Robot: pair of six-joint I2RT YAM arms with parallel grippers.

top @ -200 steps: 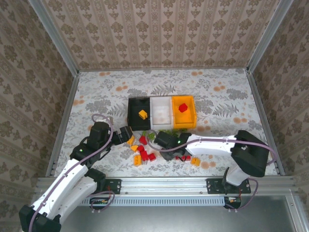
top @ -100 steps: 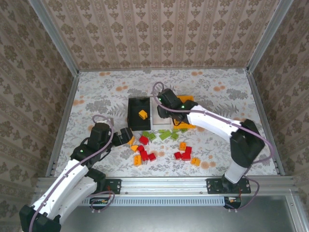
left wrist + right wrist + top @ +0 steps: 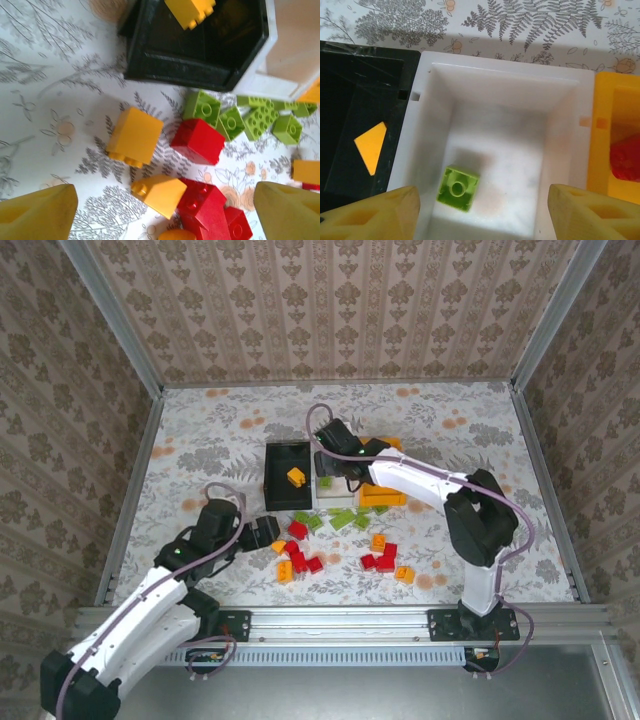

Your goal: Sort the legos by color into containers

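Lego (image 3: 459, 189), green, loose in white bin (image 3: 510, 74), seen from right wrist.

The right gripper (image 3: 482, 212) has swung from the loose bricks (image 3: 345, 520) out to the far side, above the white bin (image 3: 505, 80), and opened; a green brick (image 3: 459, 188) now lies inside it. The left gripper (image 3: 270, 532) has edged slightly right.

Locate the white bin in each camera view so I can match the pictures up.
Top external: white bin mid-table, middle of the three-bin row, partly hidden by the right arm.
Left wrist: white bin in the top right corner, cut by the frame edge.
Right wrist: white bin centre frame, one green brick inside.
Shared landmark: the black bin flush beside it, holding an orange-yellow brick.
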